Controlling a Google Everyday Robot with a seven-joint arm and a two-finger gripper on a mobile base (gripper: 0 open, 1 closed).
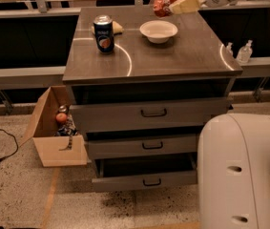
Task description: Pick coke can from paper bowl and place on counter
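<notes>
The red coke can (pixel 163 4) is held in my gripper (pixel 176 5), lifted above the far edge of the counter (pixel 172 56) and tilted on its side. My cream fingers (pixel 188 3) are shut around it. The white paper bowl (pixel 158 31) sits empty on the counter, just below and a little left of the can. My white arm reaches in from the upper right.
A dark blue can (pixel 104 34) stands on the counter's left part with a tan object (pixel 116 27) behind it. The cabinet's drawers (pixel 149 112) stand slightly open. An open cardboard box (pixel 53 128) sits on the floor at left. Two small bottles (pixel 243 51) stand on a ledge at right.
</notes>
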